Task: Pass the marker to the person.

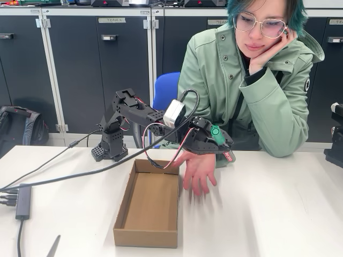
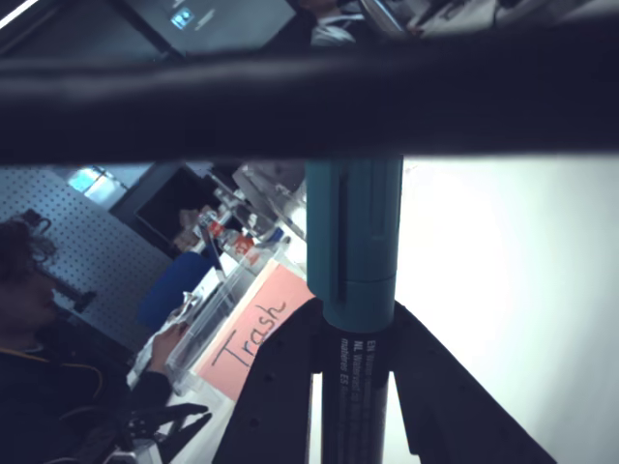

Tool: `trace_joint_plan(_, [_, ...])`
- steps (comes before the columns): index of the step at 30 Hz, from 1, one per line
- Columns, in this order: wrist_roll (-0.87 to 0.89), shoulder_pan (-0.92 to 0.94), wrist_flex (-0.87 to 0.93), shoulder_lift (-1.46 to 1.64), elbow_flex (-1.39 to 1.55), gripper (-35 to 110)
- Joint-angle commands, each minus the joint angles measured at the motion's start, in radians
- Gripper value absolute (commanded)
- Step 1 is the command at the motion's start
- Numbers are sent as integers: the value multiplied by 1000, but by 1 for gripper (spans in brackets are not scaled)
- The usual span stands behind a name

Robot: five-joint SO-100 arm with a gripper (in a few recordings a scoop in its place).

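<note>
Marker [image 1: 217, 135]: centre-right of the fixed view, clamped in the gripper [image 1: 220, 140], raised above the person's [image 1: 252, 80] open hand [image 1: 198, 170] on the table [image 1: 278, 203]. Risk: released off-centre, it may roll off the palm, perhaps into the cardboard box [image 1: 148, 206].

An open, empty cardboard box [image 1: 148, 206] lies on the white bench [image 1: 278, 214]. A blue chair [image 1: 165, 90] stands before dark cabinets [image 1: 96, 64]. In the wrist view, a pink "Trash" sign [image 2: 253, 332] shows.
</note>
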Motion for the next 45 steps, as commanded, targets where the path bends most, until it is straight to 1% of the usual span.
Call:
trace_joint_plan(1, [32, -9, 133, 71, -80, -5])
trace_joint_plan(4, [26, -34, 308, 101, -101, -5])
trace_joint_plan(6, [34, -51, 367, 121, -97, -5])
trace_joint_plan(9, [75, -78, 426, 144, -100, -5])
trace_joint_plan(14, [207, -114, 463, 190, -83, -5])
trace_joint_plan(25, [127, -196, 756, 281, 18, -5])
trace_joint_plan(39, [77, -304, 865, 399, 186, -5])
trace_joint_plan(45, [-28, -341, 904, 439, 276, -5])
